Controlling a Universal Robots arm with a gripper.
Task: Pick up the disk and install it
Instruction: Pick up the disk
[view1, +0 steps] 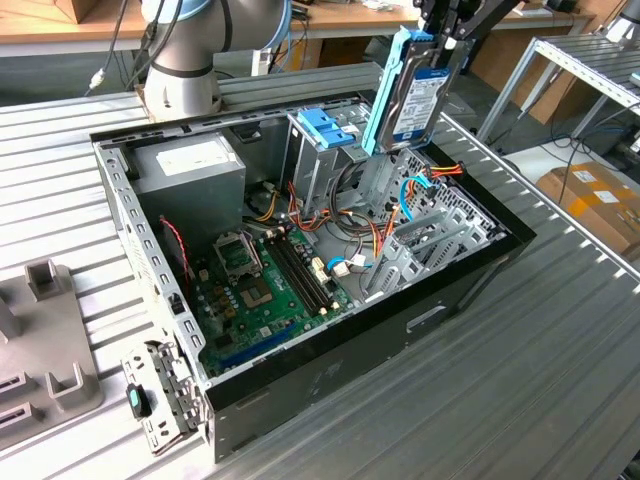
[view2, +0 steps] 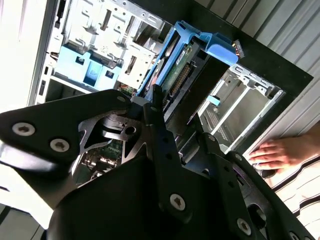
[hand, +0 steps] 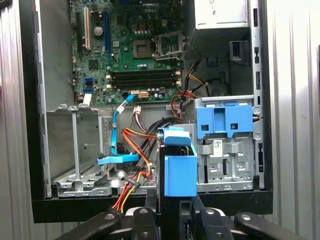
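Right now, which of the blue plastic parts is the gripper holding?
The light-blue frame around the disk, lifted above the case; the other blue bracket sits on the metal cage inside.

The disk (view1: 412, 95) carries a white-and-blue label in the exterior view, and the grey power supply (view1: 190, 165) carries a white one, but the print on both is too small to make out. In the first wrist view, white lettering stands on the green motherboard (hand: 135, 50) and a small white sticker (hand: 218, 145) sits on the metal drive cage (hand: 225, 165); the lettering reads DELL, but the sticker is not legible.
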